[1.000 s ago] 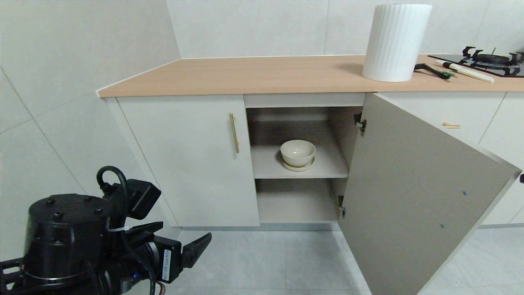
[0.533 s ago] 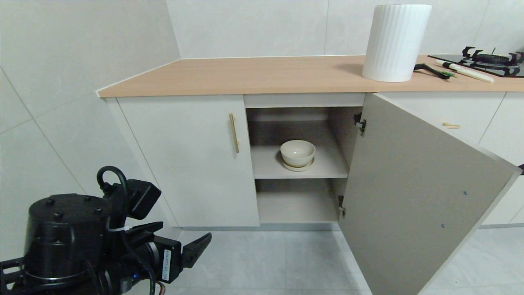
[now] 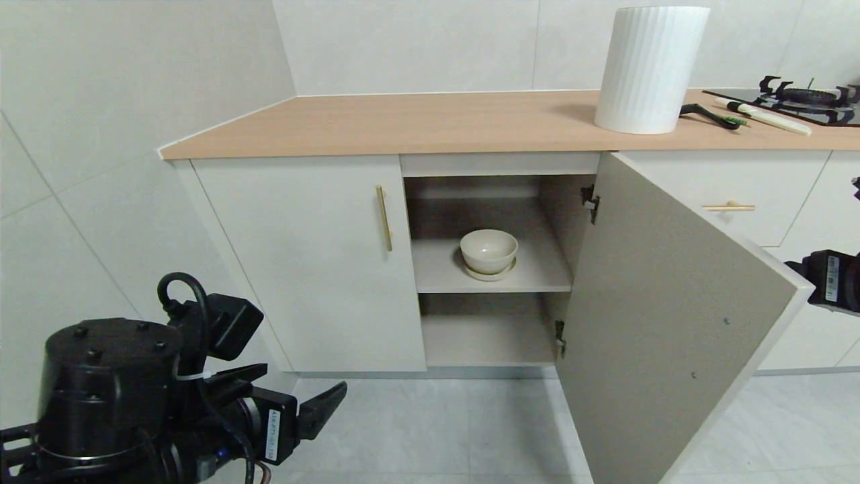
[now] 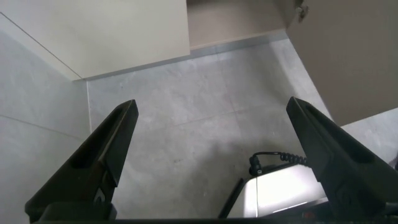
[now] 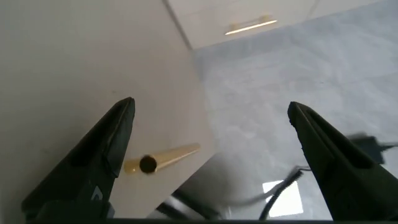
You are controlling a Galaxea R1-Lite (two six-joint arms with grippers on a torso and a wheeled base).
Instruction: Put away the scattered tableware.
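Observation:
A cream bowl (image 3: 488,250) sits on a small plate (image 3: 491,272) on the upper shelf of the open cabinet. The cabinet's right door (image 3: 672,296) stands swung out toward me. My right gripper (image 5: 211,109) is open at the door's outer face (image 5: 93,62), and the gold door handle (image 5: 163,158) lies between its fingers without being touched. In the head view that arm (image 3: 833,277) shows just past the door's free edge. Low at the left, above the floor, my left gripper (image 3: 295,396) is open and empty; its wrist view looks down on floor tiles (image 4: 205,106).
The left cabinet door (image 3: 309,262) is shut, with a gold handle (image 3: 383,218). On the countertop (image 3: 403,124) stand a tall white ribbed cylinder (image 3: 650,67), a black brush (image 3: 712,115) and a pale utensil (image 3: 766,115); a stove (image 3: 806,94) is at far right. The lower shelf (image 3: 487,336) is bare.
The open door has swung partway back toward the cabinet, and my right arm has come into sight behind its free edge. The left arm and the bowl have not moved.

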